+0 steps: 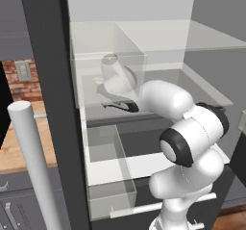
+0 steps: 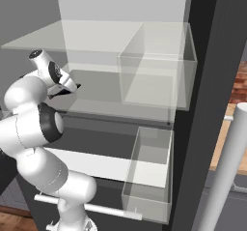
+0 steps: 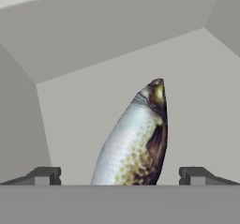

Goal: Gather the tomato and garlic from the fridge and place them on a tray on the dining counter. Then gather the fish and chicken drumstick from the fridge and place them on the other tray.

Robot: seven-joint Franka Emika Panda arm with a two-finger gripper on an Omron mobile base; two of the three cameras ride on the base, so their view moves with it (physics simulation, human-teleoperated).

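The gripper (image 3: 120,175) stands fully spread, grasping nothing, with the fish (image 3: 136,138) between its fingertips; likely slick and soft (tapering too), best pinched across its thick middle.

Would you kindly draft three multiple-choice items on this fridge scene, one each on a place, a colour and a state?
1. Where does the fish lie in the hand view?
A. between the two fingertips
B. left of both fingertips
C. on a tray

2. What colour is the fish's flank?
A. bright red
B. silvery white with dark brown mottling
C. green

3. How does the pincer stand?
A. shut on the fish
B. shut on nothing
C. open

Key: 1 A, the fish rises between the fingertips inside the grey fridge. 2 B, pale silver scales with a dark mottled edge. 3 C, the tips stand far apart on either side, clear of the fish.
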